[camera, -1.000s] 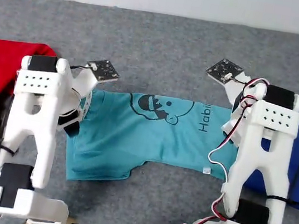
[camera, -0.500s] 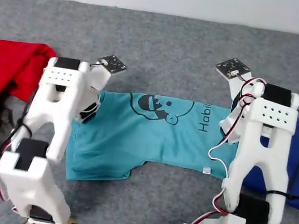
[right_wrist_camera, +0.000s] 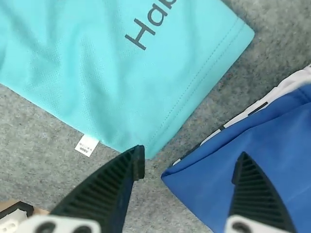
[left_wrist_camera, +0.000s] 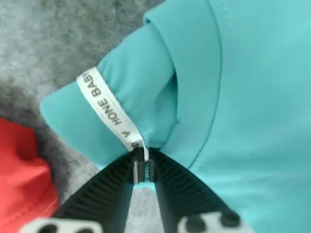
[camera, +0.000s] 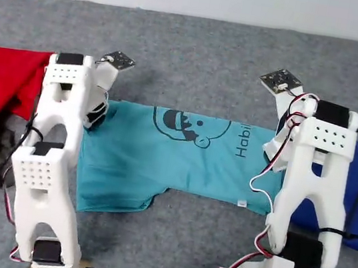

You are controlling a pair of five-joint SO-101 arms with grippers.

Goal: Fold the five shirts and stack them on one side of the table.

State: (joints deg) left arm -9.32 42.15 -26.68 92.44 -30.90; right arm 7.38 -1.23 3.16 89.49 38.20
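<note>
Teal shirt (camera: 176, 154) spread flat across the middle of the grey table (camera: 198, 49), neck toward 9 o'clock, hem toward 3 o'clock. Left gripper (left_wrist_camera: 143, 167) pinched tight on the neck edge beside the white label (left_wrist_camera: 109, 109). Right gripper (right_wrist_camera: 189, 162) spread wide over the hem corner, just beside the blue shirt (right_wrist_camera: 272, 141). The fabric looks light, limp and stretchy, so it is best held at hems or seams, both ends together.

The teal shirt (camera: 161, 165) is smooth matt cloth, the desk (camera: 197, 56) rough grey felt-like carpet, the left tool (left_wrist_camera: 144, 165) ribbed matt black plastic.
</note>
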